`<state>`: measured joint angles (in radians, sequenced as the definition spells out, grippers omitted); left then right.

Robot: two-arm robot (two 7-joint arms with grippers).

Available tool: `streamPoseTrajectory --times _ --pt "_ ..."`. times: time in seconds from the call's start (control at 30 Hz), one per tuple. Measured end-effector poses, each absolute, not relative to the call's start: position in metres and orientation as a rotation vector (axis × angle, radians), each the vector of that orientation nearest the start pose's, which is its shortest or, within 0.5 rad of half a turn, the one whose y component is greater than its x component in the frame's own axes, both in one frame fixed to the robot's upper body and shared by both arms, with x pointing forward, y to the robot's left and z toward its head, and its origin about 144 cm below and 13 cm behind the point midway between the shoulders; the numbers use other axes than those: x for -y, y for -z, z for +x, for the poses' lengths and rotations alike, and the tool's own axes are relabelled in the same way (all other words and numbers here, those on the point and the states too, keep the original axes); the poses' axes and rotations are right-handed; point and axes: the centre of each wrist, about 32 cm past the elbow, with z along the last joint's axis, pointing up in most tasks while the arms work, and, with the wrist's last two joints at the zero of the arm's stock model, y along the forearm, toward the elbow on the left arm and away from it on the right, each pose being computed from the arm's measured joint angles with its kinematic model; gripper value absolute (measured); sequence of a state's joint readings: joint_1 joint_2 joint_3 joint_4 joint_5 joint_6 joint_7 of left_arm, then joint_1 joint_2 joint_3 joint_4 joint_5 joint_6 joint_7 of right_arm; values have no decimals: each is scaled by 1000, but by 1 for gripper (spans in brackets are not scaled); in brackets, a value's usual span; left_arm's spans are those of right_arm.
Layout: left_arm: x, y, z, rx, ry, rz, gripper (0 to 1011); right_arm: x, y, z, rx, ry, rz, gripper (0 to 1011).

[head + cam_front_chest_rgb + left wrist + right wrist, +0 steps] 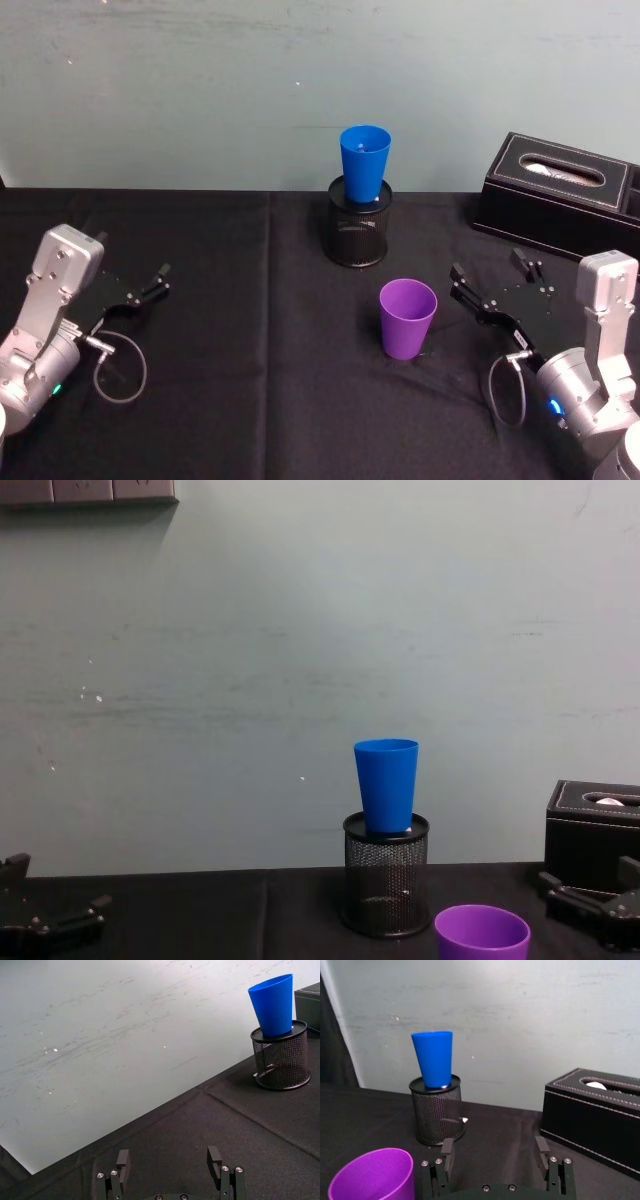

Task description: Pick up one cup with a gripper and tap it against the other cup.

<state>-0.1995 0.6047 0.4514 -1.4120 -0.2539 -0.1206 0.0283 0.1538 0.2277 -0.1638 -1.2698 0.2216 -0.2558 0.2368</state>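
Standing upright w/ wide rim, purple cup point(407, 318) beside right pincer point(492, 280), spread wide, holding nothing.

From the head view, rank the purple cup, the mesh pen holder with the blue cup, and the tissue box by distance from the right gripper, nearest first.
From the right gripper, open:
1. Purple cup, just to its left, upright on the cloth.
2. Black tissue box, behind it on the right.
3. Mesh pen holder with the blue cup on it, back near centre.

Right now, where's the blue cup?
Blue cup stands upright on the black mesh holder at the table's far centre, behind the purple cup.
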Motion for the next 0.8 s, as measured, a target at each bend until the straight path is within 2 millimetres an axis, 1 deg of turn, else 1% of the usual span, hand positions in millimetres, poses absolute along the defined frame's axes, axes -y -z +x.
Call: streamPoseTrajectory --times 0.4,0.8 --pt "-310 -1140 489 285 -1248 304 1011 266 -1101 497 10 1279 -9 1000" --pt "-310 -1140 489 285 -1248 305 1012 267 -1100 501 -24 1264 -26 1002"
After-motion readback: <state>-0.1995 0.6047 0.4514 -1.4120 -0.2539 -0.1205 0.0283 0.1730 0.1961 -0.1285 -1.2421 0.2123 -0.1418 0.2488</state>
